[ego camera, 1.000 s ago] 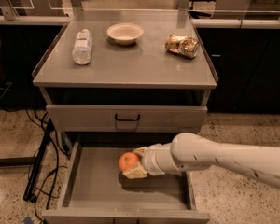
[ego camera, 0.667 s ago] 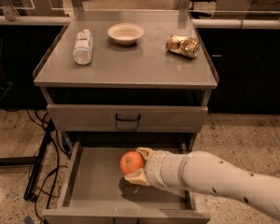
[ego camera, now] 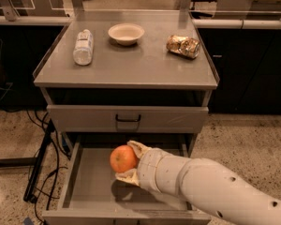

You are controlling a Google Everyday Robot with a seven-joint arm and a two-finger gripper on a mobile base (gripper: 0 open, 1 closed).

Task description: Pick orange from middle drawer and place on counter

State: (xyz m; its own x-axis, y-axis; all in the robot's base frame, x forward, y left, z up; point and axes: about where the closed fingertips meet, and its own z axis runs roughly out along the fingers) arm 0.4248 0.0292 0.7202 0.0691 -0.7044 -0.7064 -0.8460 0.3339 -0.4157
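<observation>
Camera view: the gripper (ego camera: 130,162), jaws clamped on the smooth round orange (ego camera: 122,158), hangs over the middle drawer (ego camera: 91,183), a tray with a flat grey metal floor. Above lies the broad grey counter (ego camera: 140,68).

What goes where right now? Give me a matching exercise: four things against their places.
1 orange
2 bowl
3 plastic bottle
4 foil snack bag

A counter, right side
B held in gripper over open middle drawer
C counter, left side, lying down
D counter, back middle

Pairs: 1-B, 2-D, 3-C, 4-A
</observation>
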